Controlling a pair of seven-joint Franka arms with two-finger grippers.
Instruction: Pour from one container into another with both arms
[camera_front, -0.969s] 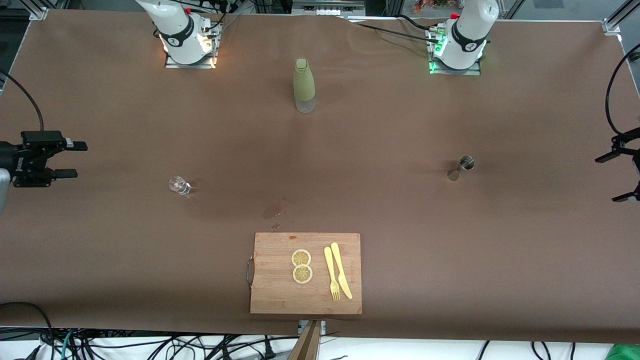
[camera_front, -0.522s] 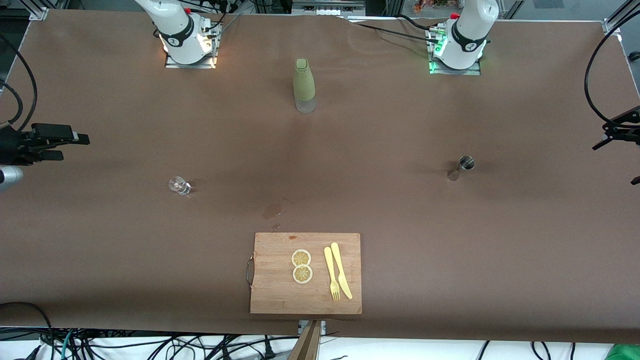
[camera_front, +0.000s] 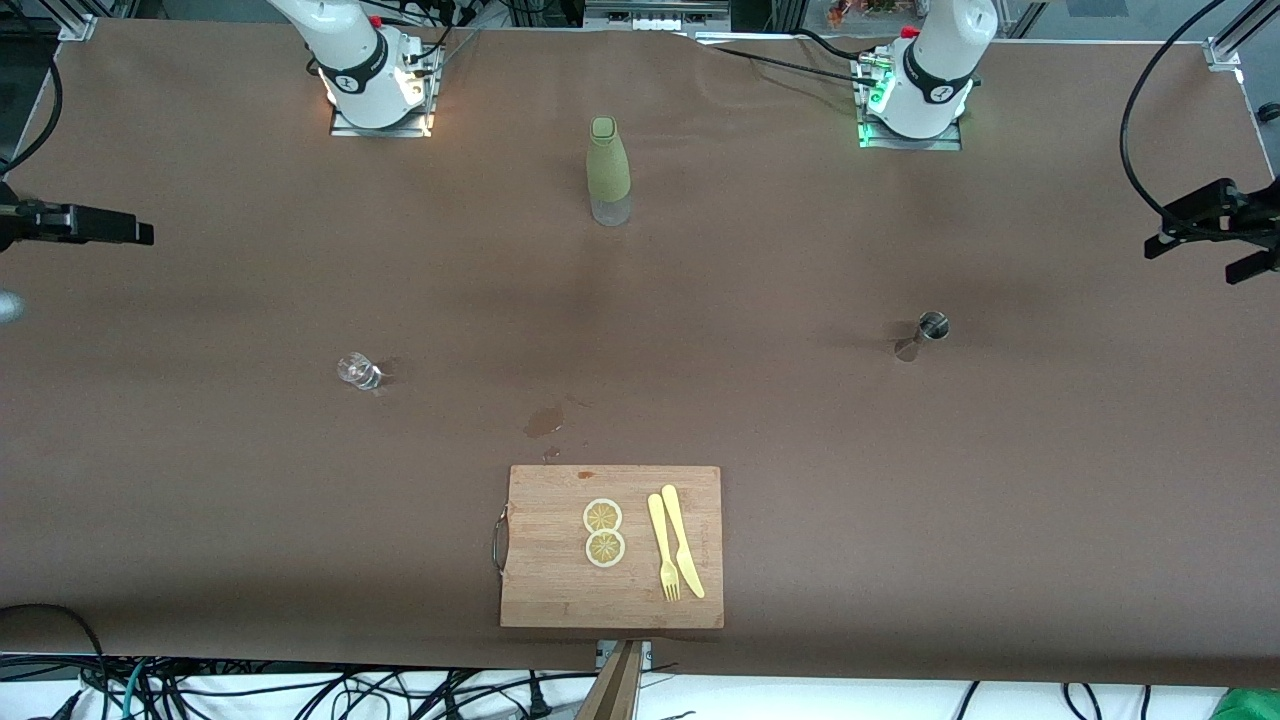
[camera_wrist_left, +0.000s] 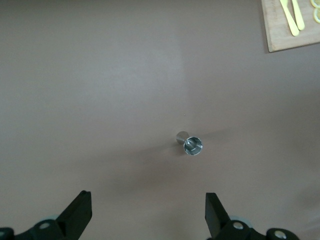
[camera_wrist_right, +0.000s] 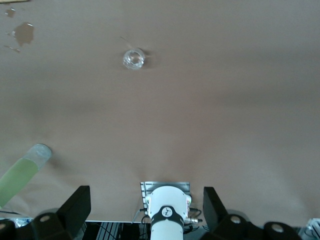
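Observation:
A green bottle (camera_front: 608, 170) with a clear bottom stands on the table between the two arm bases. A small clear glass (camera_front: 358, 370) sits toward the right arm's end, and it also shows as the clear glass (camera_wrist_right: 133, 59) in the right wrist view. A small metal jigger (camera_front: 925, 333) stands toward the left arm's end, seen again as the jigger (camera_wrist_left: 190, 144). My right gripper (camera_front: 140, 232) hangs open and holds nothing over the right arm's end of the table. My left gripper (camera_front: 1188, 263) is open and holds nothing over the left arm's end.
A wooden cutting board (camera_front: 550, 590) lies near the table's front edge with two lemon slices (camera_front: 603, 532), a yellow fork (camera_front: 662, 548) and a yellow knife (camera_front: 682, 540). A small wet patch (camera_front: 543, 422) marks the brown cloth just beyond the board. Cables hang at both ends.
Both grippers have moved toward the bases' side of the table while staying at its ends. Their wrists have turned. Nothing on the table has moved.

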